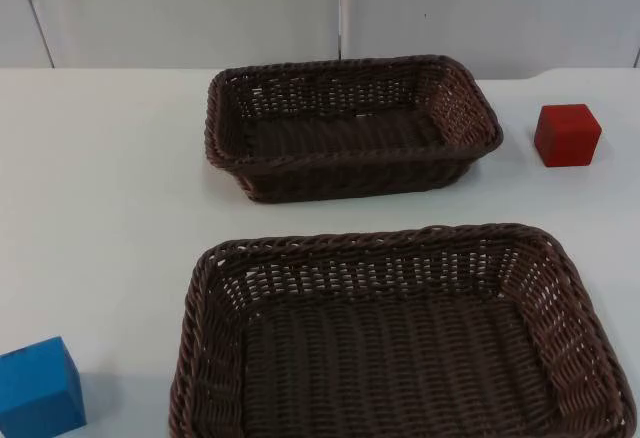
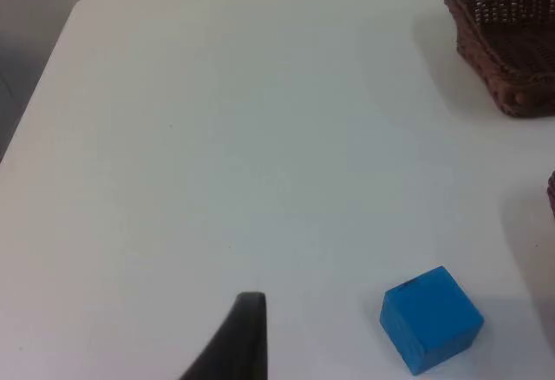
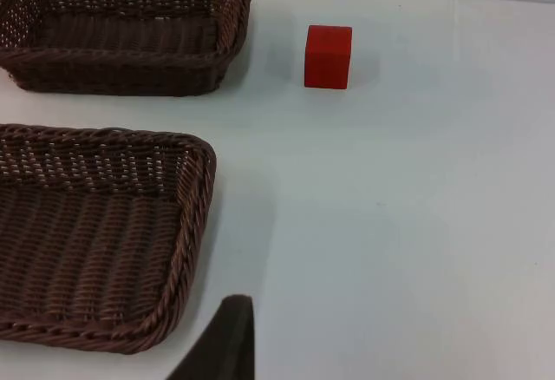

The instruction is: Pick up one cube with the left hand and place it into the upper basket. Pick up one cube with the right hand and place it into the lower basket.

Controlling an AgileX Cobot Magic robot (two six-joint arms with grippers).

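A white table (image 1: 110, 188) runs back to a grey partition wall (image 1: 180, 8). Two dark brown woven baskets sit on it, one behind the other: the upper basket (image 1: 352, 126) lies at the far middle of the table, and the lower basket (image 1: 400, 333) lies nearer, well apart from it. Both hold nothing. A red cube (image 1: 567, 135) stands on the table just right of the upper basket, not touching it. A blue cube (image 1: 38, 388) stands at the near left, left of the lower basket with a gap between them. The left gripper (image 2: 247, 332) hangs above bare table beside the blue cube (image 2: 431, 318), and the right gripper (image 3: 230, 337) hangs by the lower basket's right rim, well short of the red cube (image 3: 329, 55). How the jaws of either stand cannot be told.
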